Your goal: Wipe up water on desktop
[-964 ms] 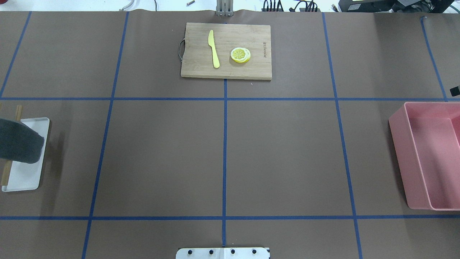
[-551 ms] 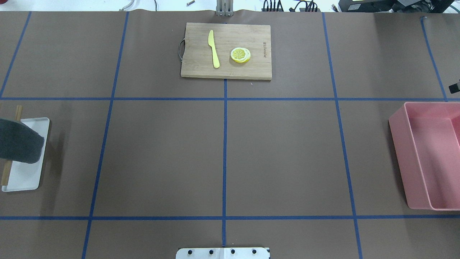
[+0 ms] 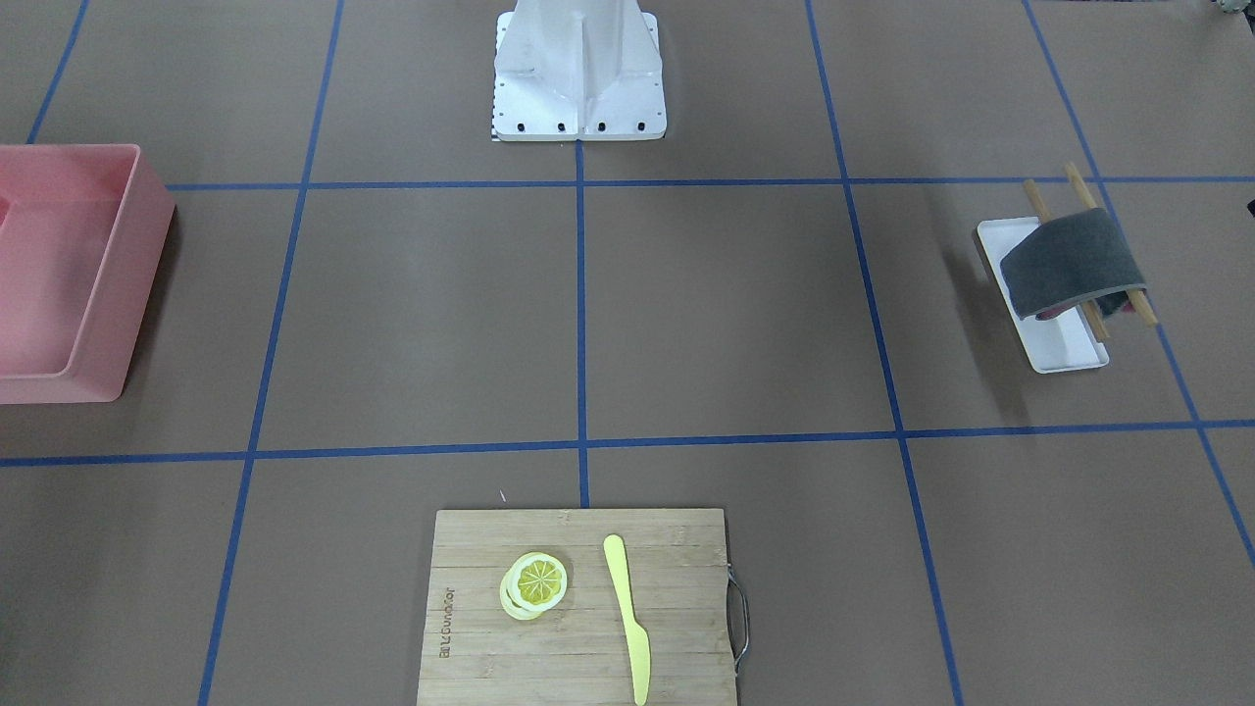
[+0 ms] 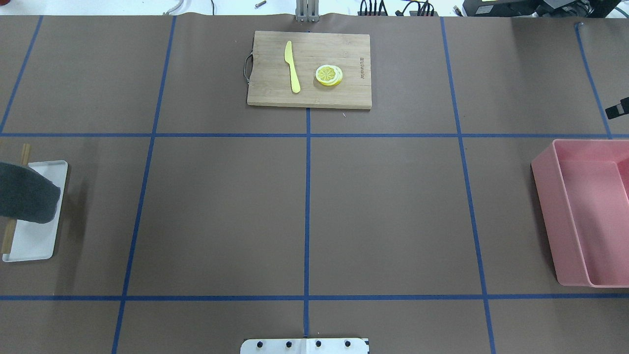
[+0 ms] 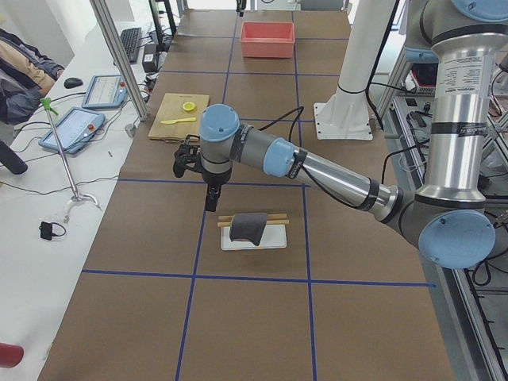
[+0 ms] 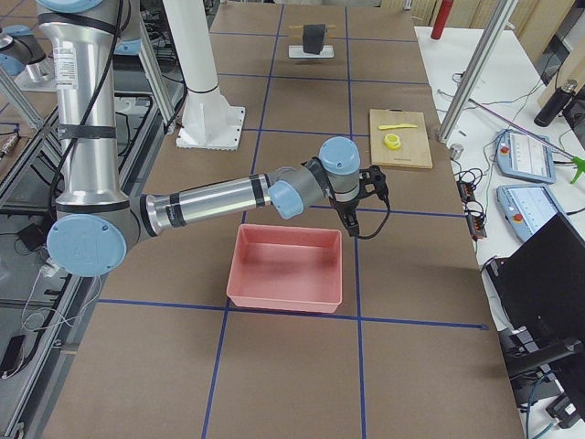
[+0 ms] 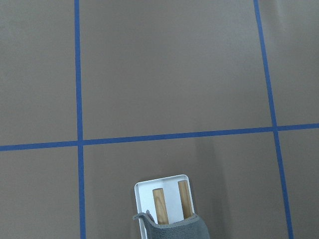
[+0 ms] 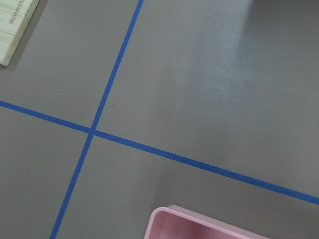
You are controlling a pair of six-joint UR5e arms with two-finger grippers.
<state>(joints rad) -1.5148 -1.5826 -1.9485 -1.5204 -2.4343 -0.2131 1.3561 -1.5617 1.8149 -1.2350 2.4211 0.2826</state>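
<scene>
Desktop [image 4: 393, 211] lies under both arms. Cloth [image 3: 1074, 260] drapes over a tray [image 3: 1064, 353] by its left edge, bin [image 3: 127, 284] by the right, board [image 4: 314, 96] at the far edge. Left gripper [image 5: 210, 197], right gripper [image 6: 352, 219]: I can't tell their opening.

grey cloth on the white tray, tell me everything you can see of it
The dark grey, felt-like cloth hangs in an arch over two wooden sticks laid along a white rectangular tray. Thick and matte, its edges droop toward the tray. It sits at the robot's left end of the brown desktop; nothing grips it.
</scene>
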